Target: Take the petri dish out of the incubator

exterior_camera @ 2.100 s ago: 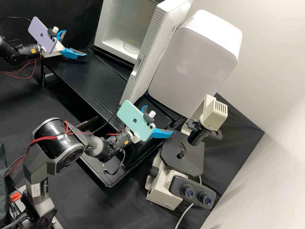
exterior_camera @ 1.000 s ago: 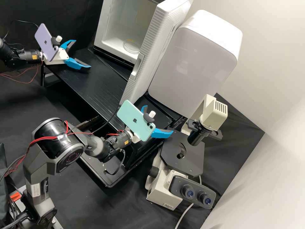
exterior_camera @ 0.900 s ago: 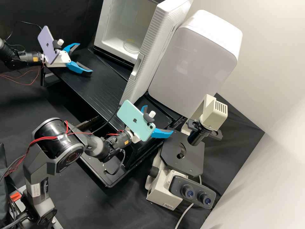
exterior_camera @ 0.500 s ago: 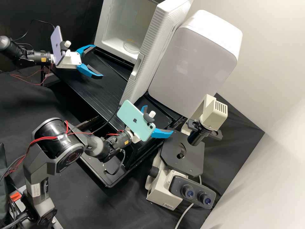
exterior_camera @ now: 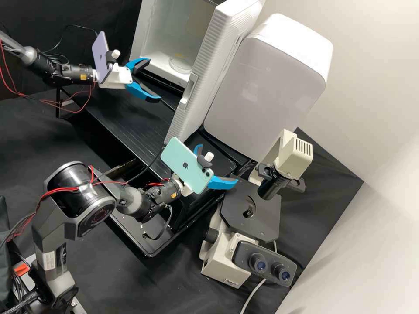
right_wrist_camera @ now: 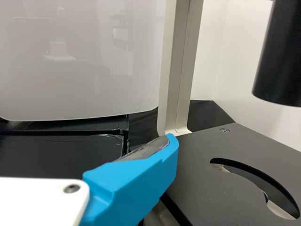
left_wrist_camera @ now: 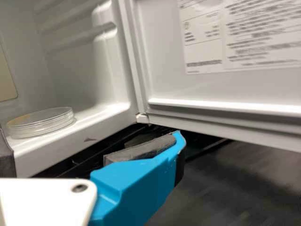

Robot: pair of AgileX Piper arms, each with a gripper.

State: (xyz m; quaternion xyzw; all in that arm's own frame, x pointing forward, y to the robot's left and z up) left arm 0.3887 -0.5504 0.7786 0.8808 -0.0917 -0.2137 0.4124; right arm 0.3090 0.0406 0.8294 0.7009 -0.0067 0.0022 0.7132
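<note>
The petri dish (exterior_camera: 180,63) lies flat on the floor of the incubator (exterior_camera: 150,26). The incubator door (exterior_camera: 214,61) stands open. You will find the left tool (exterior_camera: 152,80) above the surface (exterior_camera: 126,122) at the chamber mouth, left of the dish and apart from it. Its fingers are spread wide, holding nothing. The right tool (exterior_camera: 217,165) sits nearer, at the edge of the microscope stage (exterior_camera: 251,209), with its fingers also apart.
</note>
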